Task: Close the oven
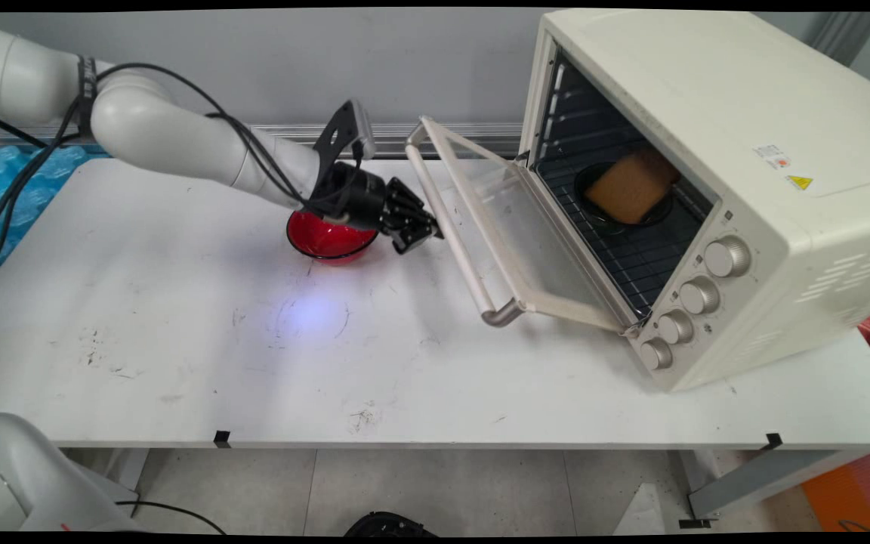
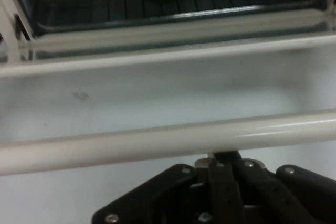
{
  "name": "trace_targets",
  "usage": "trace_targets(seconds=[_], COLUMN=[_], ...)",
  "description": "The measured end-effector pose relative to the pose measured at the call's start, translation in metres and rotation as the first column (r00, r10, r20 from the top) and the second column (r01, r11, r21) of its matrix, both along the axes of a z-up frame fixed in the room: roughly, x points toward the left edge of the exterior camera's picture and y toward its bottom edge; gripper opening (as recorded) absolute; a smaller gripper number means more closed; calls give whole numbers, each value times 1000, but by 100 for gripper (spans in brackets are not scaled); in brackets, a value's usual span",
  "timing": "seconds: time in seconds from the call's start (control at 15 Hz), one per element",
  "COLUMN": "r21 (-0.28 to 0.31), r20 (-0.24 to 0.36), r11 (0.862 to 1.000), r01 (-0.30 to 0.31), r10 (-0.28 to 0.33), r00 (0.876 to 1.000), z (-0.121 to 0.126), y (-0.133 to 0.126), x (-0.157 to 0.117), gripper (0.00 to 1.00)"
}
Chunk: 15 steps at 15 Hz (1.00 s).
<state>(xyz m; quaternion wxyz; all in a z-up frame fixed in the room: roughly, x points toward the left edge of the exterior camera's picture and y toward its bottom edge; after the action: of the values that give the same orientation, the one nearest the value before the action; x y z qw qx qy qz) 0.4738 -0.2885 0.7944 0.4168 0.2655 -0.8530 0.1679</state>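
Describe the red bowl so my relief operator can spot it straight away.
Start at the big cream toaster oven on the table's right, door hanging open. Follow the door's handle bar leftward to the black gripper; the red bowl sits on the table just behind it, partly under the wrist. It is the only red dish; the other, dark one sits inside the oven.

White table (image 1: 178, 363): red bowl (image 1: 327, 240), cream toaster oven (image 1: 745, 189).

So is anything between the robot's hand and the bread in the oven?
Yes. The oven door's handle bar lies right across in front of the gripper, with the open glass door behind it. Past those, the bread sits in a dark bowl on the rack.
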Motion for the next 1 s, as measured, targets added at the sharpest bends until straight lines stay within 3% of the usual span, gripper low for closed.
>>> trace_targets(seconds=[1.0], r21=[-89], r20=[-66], r11=[996], r01=[-20], r10=[14], r00=[998], z=[49], y=[-64], x=[-22], gripper=[0])
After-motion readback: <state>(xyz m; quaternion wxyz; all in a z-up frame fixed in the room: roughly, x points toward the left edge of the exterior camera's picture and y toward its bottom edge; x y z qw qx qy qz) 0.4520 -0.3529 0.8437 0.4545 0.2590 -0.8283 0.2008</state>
